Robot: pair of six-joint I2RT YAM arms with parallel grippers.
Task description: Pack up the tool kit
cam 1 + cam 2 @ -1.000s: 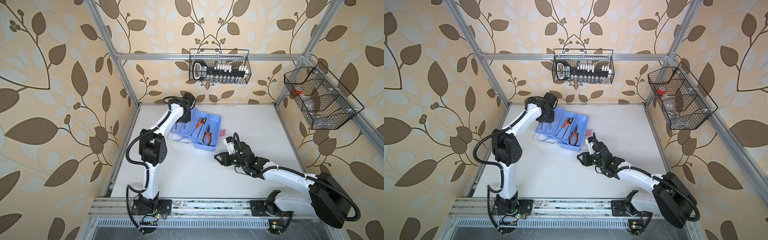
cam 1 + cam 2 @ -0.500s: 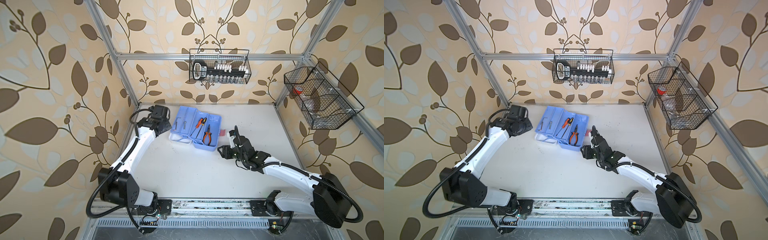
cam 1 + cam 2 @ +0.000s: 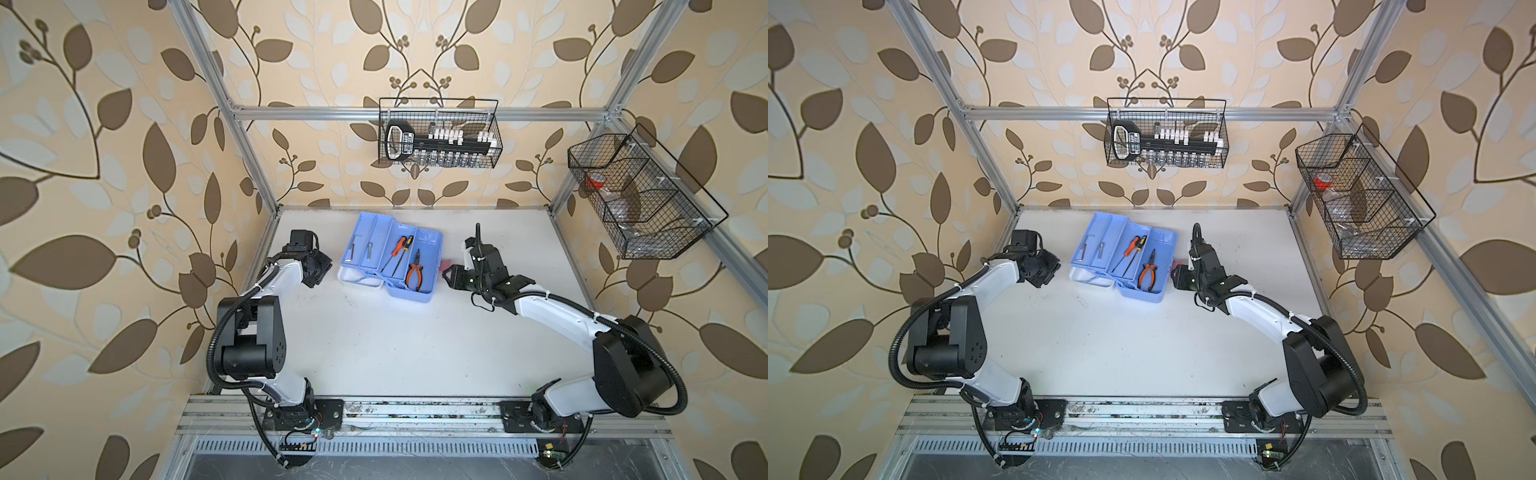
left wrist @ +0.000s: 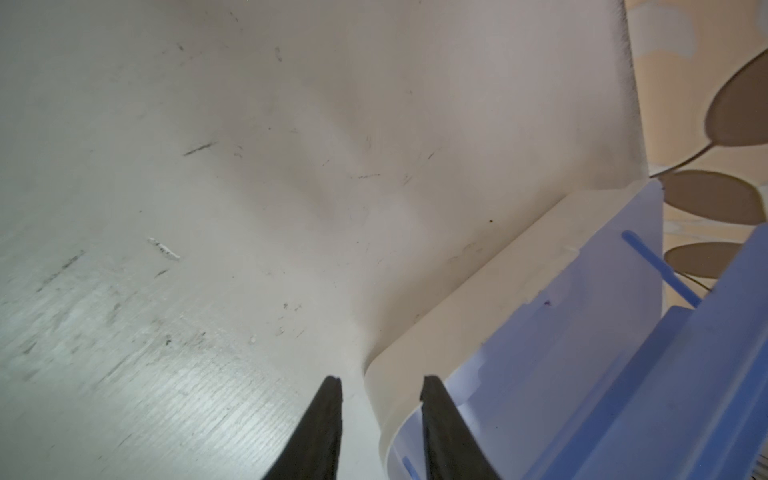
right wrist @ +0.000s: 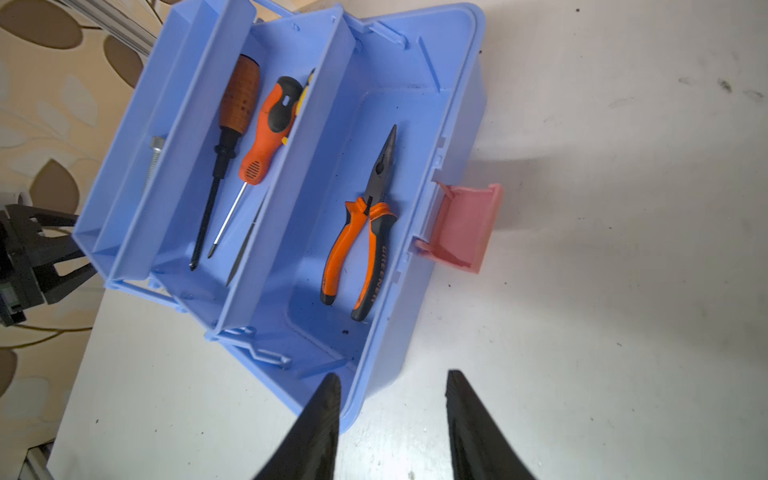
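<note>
Smooth blue plastic case [image 5: 415, 104] lay open in tiers. The left gripper [image 4: 381, 379] had its fingers apart, straddling the rounded corner of the white lid [image 4: 478, 299]. The right gripper [image 5: 392, 374] gaped empty at the case's corner.

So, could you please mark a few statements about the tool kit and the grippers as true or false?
1. The orange-black pliers lie in the case's deepest compartment. True.
2. The tool kit is shut and latched. False: it stands open with its tiers spread, and the pink latch hangs loose on its side.
3. The right gripper holds a screwdriver. False: its jaws are apart and empty; the screwdrivers lie in a tray of the case.
4. The black socket holder sits in the wire basket on the back wall. True.
</note>
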